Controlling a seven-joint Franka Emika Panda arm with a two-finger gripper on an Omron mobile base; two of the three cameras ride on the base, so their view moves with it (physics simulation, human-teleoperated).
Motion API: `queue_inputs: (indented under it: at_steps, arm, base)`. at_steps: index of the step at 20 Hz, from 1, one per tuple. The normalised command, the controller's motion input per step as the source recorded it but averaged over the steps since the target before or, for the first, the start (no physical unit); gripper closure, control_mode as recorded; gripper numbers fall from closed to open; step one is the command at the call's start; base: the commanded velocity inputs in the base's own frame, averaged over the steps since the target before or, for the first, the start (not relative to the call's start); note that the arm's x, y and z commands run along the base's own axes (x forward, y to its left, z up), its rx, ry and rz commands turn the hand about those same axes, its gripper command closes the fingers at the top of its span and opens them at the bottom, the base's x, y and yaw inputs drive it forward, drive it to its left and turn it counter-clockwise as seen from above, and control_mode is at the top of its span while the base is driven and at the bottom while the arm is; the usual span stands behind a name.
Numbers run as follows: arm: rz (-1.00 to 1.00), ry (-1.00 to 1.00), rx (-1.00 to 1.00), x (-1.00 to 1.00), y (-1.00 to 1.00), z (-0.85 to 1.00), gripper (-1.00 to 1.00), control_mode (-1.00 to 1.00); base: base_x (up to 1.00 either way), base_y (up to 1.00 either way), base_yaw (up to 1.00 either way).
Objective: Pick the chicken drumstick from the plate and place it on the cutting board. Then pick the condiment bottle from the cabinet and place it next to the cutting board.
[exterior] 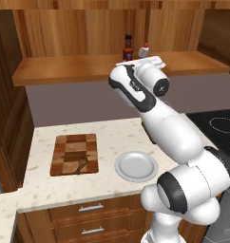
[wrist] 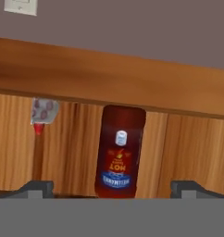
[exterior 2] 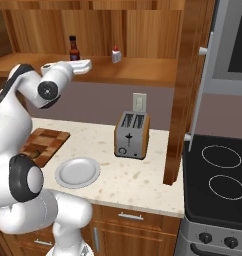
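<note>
On the cabinet [exterior: 88, 66], condiment bottle [wrist: 119, 152] centred between released end effector [wrist: 113, 187] fingertips, untouched

Drumstick [exterior: 81, 164] apparently lying on checkered board [exterior: 74, 154]; plate [exterior: 136, 166] bare; bottle [exterior: 128, 48] upright on shelf [exterior: 79, 69].

The bottle [wrist: 120, 152] stands on the shelf [exterior: 64, 69], ahead of the fingertips [wrist: 37, 187] and midway between them, apparently untouched. A small white object [wrist: 43, 112] sits beside it, beyond the left fingertip. Below, on the counter [exterior: 117, 135], the drumstick [exterior: 80, 164] lies on the cutting board [exterior: 74, 153], the plate [exterior: 136, 166] just beside it.
</note>
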Motion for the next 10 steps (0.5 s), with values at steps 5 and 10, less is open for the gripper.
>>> queue_inputs:
  at_steps: [5,10]
  arm:
    - [-0.04,0.05,0.04,0.07,0.11,0.27,-1.0,-1.0]
    - [-0.04,0.05,0.04,0.07,0.15,0.26,-1.0,-1.0]
  base:
    - [0.0,0.0,0.0]
    - [0.0,0.0,0.0]
